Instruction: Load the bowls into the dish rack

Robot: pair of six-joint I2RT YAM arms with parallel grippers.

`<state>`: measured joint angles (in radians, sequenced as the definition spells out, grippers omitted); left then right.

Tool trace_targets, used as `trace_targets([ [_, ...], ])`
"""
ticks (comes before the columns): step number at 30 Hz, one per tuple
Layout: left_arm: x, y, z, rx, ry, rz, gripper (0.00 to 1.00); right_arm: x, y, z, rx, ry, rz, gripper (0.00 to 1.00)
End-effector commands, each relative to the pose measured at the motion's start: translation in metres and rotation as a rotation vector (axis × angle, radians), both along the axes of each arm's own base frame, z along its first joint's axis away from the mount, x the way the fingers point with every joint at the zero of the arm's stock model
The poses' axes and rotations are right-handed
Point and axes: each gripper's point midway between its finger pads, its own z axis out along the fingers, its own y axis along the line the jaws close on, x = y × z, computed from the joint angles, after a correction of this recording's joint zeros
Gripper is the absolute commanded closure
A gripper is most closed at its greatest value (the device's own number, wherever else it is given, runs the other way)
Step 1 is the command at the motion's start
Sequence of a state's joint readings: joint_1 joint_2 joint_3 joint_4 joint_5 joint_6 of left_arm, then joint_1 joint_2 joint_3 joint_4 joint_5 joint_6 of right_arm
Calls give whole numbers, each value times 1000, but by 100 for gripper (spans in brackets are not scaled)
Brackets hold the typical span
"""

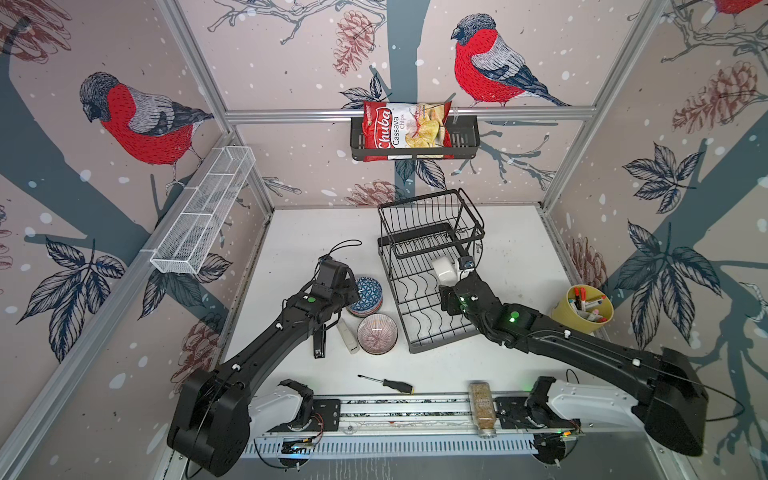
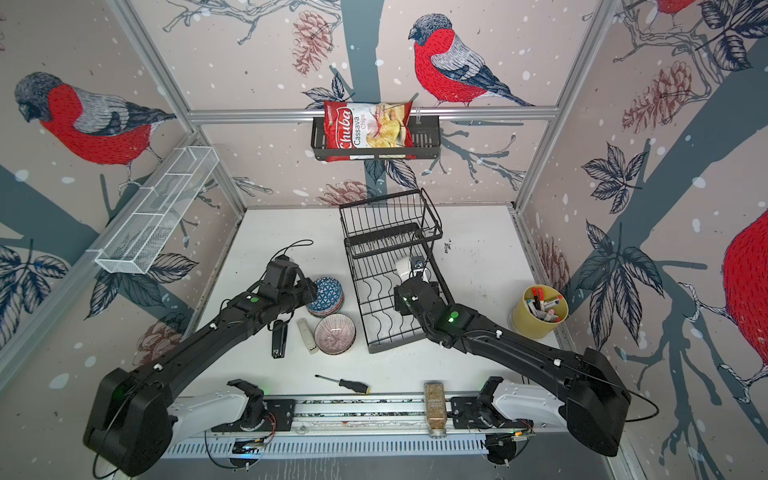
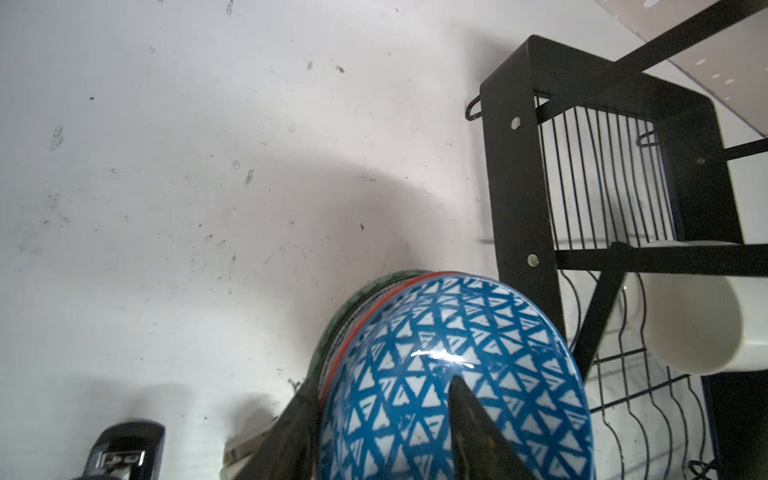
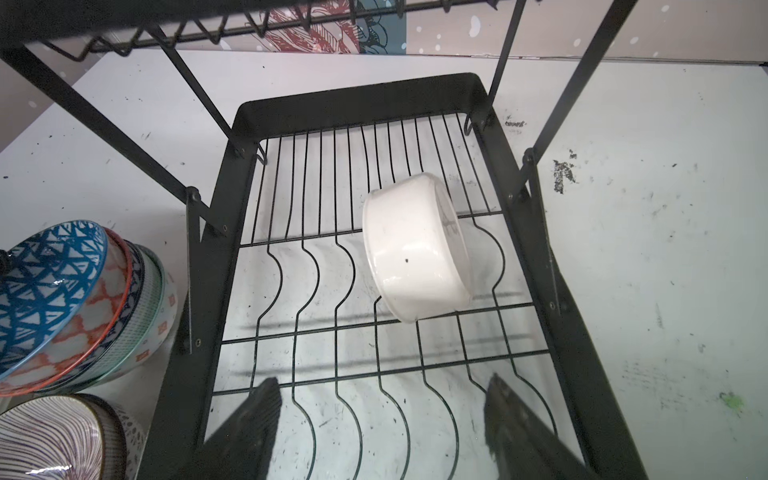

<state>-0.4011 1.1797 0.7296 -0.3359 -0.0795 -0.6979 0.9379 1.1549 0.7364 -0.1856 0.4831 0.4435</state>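
Note:
A stack of patterned bowls (image 4: 137,316) stands left of the black dish rack (image 1: 415,332), topped by a blue triangle-patterned bowl (image 1: 368,291) (image 3: 436,332) that sits tilted. My left gripper (image 3: 380,380) is open and straddles this bowl's rim, one finger outside and one inside. A red-brown striped bowl (image 1: 377,333) sits on the table in front of the stack. A plain white bowl (image 4: 415,249) (image 1: 444,270) stands on its side in the rack's lower slot wires. My right gripper (image 4: 382,378) hangs open and empty over those wires, just short of the white bowl.
A black stapler (image 1: 319,343) and a white oblong item (image 1: 348,336) lie beside the striped bowl. A screwdriver (image 1: 386,383) and a spice jar (image 1: 482,409) lie near the front rail. A yellow cup of markers (image 1: 582,309) stands right. The rack's upper basket (image 1: 428,220) overhangs the back.

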Motion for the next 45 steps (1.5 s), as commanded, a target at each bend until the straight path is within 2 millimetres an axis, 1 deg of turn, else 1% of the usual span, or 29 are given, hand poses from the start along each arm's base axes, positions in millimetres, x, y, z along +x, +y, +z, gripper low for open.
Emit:
trace_targets([
  [1, -1, 7, -4, 53, 21, -2, 55, 1, 6, 2, 29, -6, 12, 23],
  [12, 0, 19, -14, 133, 71, 41, 72, 2, 11, -6, 21, 7, 26, 23],
  [17, -1, 21, -20, 156, 105, 44, 77, 2, 13, -8, 19, 14, 30, 23],
  [22, 0, 20, -24, 163, 127, 43, 85, 2, 12, -10, 12, 17, 30, 23],
  [29, 3, 19, -13, 149, 93, 44, 90, 2, 12, -14, 7, 24, 29, 23],
  [36, 3, 19, -2, 137, 59, 40, 96, 2, 14, -14, 9, 24, 31, 23],
  [45, -1, 20, 3, 128, 40, 32, 98, 3, 18, -17, 5, 35, 42, 23],
])
